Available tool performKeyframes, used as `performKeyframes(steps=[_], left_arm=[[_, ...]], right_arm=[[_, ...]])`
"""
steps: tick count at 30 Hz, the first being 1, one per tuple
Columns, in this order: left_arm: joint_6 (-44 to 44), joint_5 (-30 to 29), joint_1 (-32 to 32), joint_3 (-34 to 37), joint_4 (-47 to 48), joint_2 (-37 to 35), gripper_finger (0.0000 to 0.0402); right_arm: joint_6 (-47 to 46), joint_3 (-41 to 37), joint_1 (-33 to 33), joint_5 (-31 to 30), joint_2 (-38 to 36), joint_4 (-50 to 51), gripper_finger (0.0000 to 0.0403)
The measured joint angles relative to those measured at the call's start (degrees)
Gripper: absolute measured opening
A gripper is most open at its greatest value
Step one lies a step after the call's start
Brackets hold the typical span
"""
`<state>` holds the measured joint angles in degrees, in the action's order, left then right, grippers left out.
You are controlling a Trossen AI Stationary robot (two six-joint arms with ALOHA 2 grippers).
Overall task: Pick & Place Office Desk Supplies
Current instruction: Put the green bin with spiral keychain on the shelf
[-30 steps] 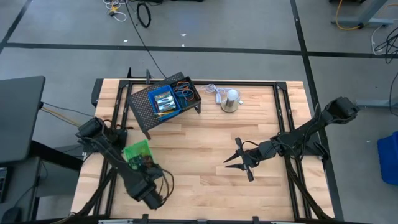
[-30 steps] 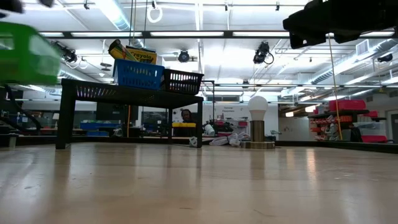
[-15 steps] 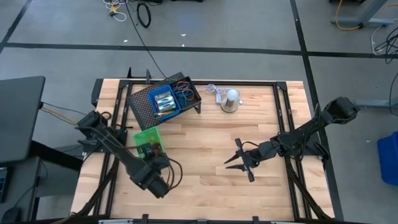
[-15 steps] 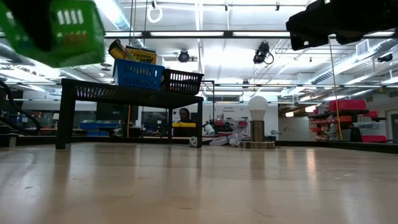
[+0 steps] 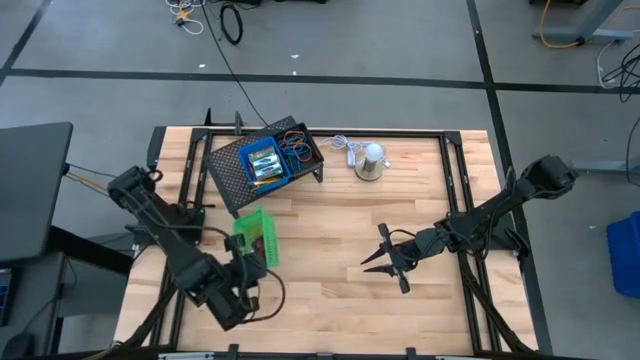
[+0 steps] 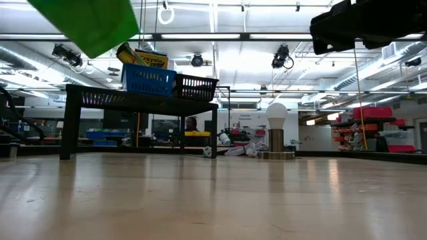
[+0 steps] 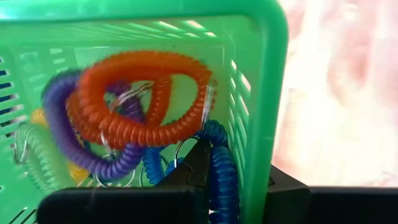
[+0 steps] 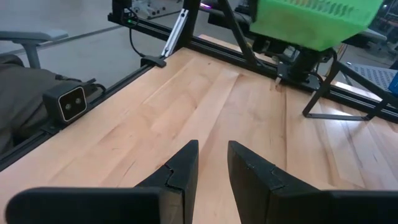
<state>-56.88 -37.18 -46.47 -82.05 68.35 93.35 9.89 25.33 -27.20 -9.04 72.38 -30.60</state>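
low view gives you the only readable print: "crayola" on the yellow-green crayon box [image 6: 148, 59] standing up out of the blue tray [image 6: 148, 80] on the large black mesh rack [image 6: 133, 100], with a black-mesh tray [image 6: 196, 87] right beside the blue one.

your left gripper [image 7: 231, 186] is clamped nearly shut on the side wall of the green tray [image 5: 254, 236], one finger inside and one outside. the tray is up in the air, tilted, over the left part of the table [image 5: 330, 290] just in front of the rack. from above its long axis runs roughly front to back. inside it you've got a tangle of coiled loops: orange loop [image 7: 146, 99], purple loop [image 7: 74, 130], blue loop [image 7: 221, 165], plus pale green and yellow ones against the far wall.

right gripper [image 5: 388, 259] hangs over the middle-right boards, fingers a narrow gap apart, holding nothing.

bare wood all through the centre and front. the silver dome thing [image 5: 371, 162] with its white cord sits at the back, near the rack's right end.
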Motion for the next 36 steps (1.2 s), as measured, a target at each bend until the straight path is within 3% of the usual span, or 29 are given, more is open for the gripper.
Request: performKeyframes(steps=[7,14,21,26,36], left_arm=[[2.41,0.97,-2.29,8.2,-13.31,-1.91,0.0035],[12.4,1.37,-5.4,16.0,-32.93,-4.95,0.0035],[9.0,-0.75,-7.71,25.72,-39.96,-11.01,0.0035],[1.45,0.11,-7.92,30.44,-38.95,-14.18,0.0035],[-0.81,5.77,-4.72,27.7,-31.42,-14.61,0.0035]], right_arm=[[0.0,-0.01,0.0,0.0,0.02,-0.03,0.0096],[-0.09,-0.01,0.0,-0.04,0.0,-0.54,0.0096],[-0.22,0.0,0.0,-0.07,0.01,-1.77,0.0096],[-0.22,0.01,0.0,-1.44,0.02,-1.78,0.0096],[-0.27,0.0,0.0,-2.51,0.02,-1.76,0.0096]])
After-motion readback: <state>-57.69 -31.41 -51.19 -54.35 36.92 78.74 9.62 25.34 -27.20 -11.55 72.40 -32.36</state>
